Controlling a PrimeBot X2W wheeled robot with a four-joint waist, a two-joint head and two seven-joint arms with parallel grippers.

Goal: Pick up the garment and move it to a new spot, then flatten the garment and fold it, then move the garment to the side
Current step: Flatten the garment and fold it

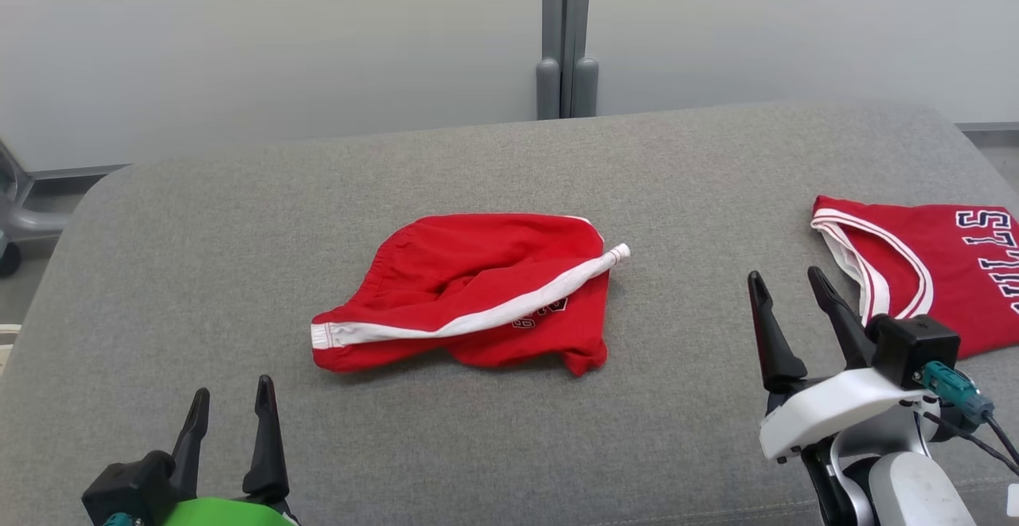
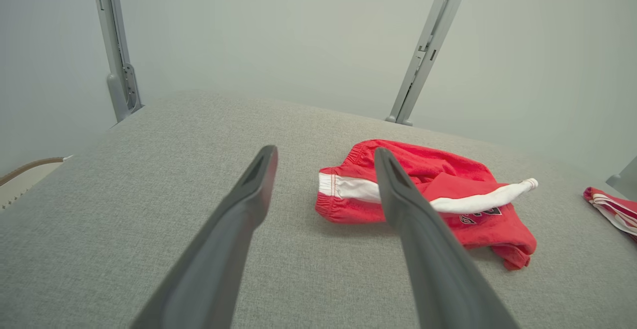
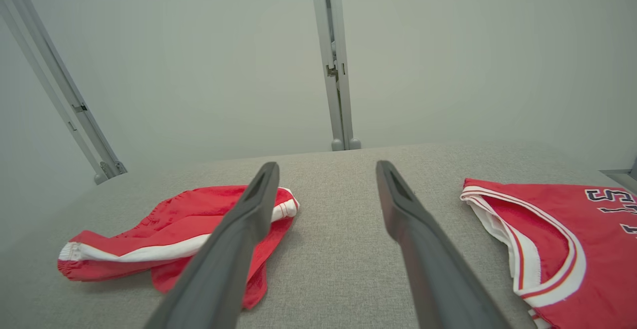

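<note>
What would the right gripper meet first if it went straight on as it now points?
Probably the pale wall or its grey post behind the table; depth is unclear.

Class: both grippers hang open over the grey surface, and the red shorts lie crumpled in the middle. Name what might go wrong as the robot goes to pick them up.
1. The red shorts are bunched, with the white stripe twisted across them; a pinch may catch one layer only and lift them tangled.
2. The red jersey lies just beside the right gripper; a swing could snag it.
</note>
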